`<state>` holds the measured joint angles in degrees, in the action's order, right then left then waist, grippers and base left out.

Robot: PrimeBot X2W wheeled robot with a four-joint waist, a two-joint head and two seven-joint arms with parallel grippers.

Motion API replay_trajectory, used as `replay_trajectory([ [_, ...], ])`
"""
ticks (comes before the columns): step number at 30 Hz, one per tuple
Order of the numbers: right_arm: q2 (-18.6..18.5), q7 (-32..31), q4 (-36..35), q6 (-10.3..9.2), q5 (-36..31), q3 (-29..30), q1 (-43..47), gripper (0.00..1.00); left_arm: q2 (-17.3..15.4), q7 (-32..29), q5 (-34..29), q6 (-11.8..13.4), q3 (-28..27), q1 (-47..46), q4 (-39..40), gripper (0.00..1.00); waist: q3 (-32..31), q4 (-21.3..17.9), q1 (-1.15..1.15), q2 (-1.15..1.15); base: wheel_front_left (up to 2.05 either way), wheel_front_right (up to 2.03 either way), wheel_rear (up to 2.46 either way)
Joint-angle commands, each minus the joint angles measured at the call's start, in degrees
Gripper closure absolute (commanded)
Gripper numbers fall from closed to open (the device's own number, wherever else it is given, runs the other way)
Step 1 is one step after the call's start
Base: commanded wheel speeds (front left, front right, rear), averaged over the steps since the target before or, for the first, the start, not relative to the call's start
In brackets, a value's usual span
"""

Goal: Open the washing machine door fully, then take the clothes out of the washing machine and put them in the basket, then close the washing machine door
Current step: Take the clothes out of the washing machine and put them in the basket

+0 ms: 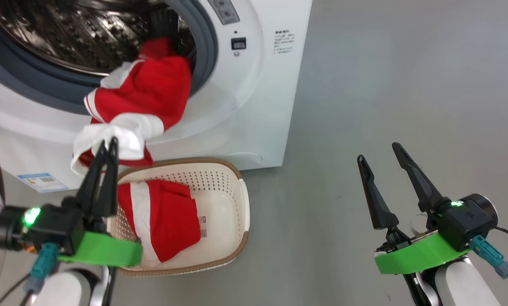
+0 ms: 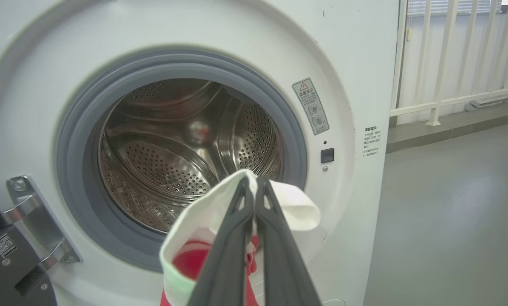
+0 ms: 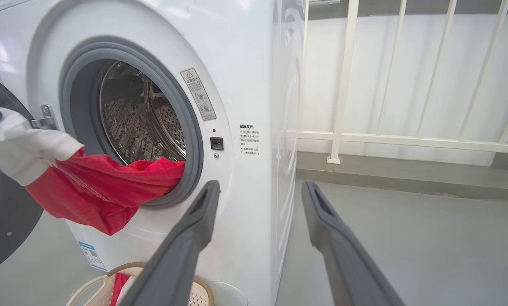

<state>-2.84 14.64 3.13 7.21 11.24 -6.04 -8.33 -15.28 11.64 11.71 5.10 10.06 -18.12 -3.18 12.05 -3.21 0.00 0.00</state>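
Red and white, the garment (image 1: 143, 93) pinched by its white edge in the pressed-together left claw (image 1: 109, 143), half out of the washing machine (image 1: 258, 106), trailing from the drum above the basket (image 1: 242, 199). Inside that basket, a second garment (image 1: 165, 216), red and white too. Off to the right, well apart, the right claw (image 1: 377, 151) spread and empty. At left, the washing machine door (image 3: 7, 229) swung open.

The white front-loading washing machine (image 1: 245, 106) is standing with its black-rimmed round door (image 3: 7, 238) open; a red and white garment (image 1: 152, 93) is trailing from its drum, another garment (image 1: 165, 216) lying in the cream perforated basket (image 1: 220, 178) below.
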Motion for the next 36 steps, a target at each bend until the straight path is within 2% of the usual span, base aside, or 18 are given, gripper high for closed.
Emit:
replay_trajectory([
  [1, -0.04, 0.36, -1.25, 0.28, 0.86, -1.1, -0.04, 0.0, -1.23, -0.25, -0.04, 0.54, -1.82, 0.27, 2.45, 1.0, -1.03, 0.45, 0.0, 0.0, 0.0, 0.0, 0.0],
  [13, -0.04, 0.36, -0.74, 0.28, 1.73, -1.05, 0.39, 0.0, -1.04, -3.71, 0.12, 3.15, -1.31, 7.81, 13.52, 1.0, -4.31, 0.76, 0.0, 0.0, 0.0, 0.0, 0.0],
  [20, -0.04, 0.36, -0.43, 0.28, 1.89, -1.32, 0.55, 0.0, -0.61, -5.04, 1.0, 4.57, -1.8, 10.47, 14.71, 1.0, -5.16, 0.53, 0.0, 0.0, 0.0, 0.0, 0.0],
  [26, -0.04, 0.36, -0.53, 0.28, 1.71, -1.41, 0.47, 0.0, 1.99, -3.58, 4.46, 4.96, -2.61, 10.49, 8.74, 1.0, -4.53, 0.19, 0.0, 0.0, 0.0, 0.0, 0.0],
  [35, -0.04, 0.36, -0.2, 0.28, 1.55, -2.51, -0.67, 0.0, 6.23, 1.54, 9.55, 2.32, -3.89, 2.34, -13.38, 1.0, -2.33, -0.33, 0.0, 0.0, 0.0, 0.0, 0.0],
  [36, -0.04, 0.36, -0.2, 0.28, 1.55, -2.51, -0.67, 0.0, 6.23, 1.54, 9.55, 2.32, -3.89, 2.34, -13.38, 1.0, -2.33, -0.33, 0.0, 0.0, 0.0, 0.0, 0.0],
])
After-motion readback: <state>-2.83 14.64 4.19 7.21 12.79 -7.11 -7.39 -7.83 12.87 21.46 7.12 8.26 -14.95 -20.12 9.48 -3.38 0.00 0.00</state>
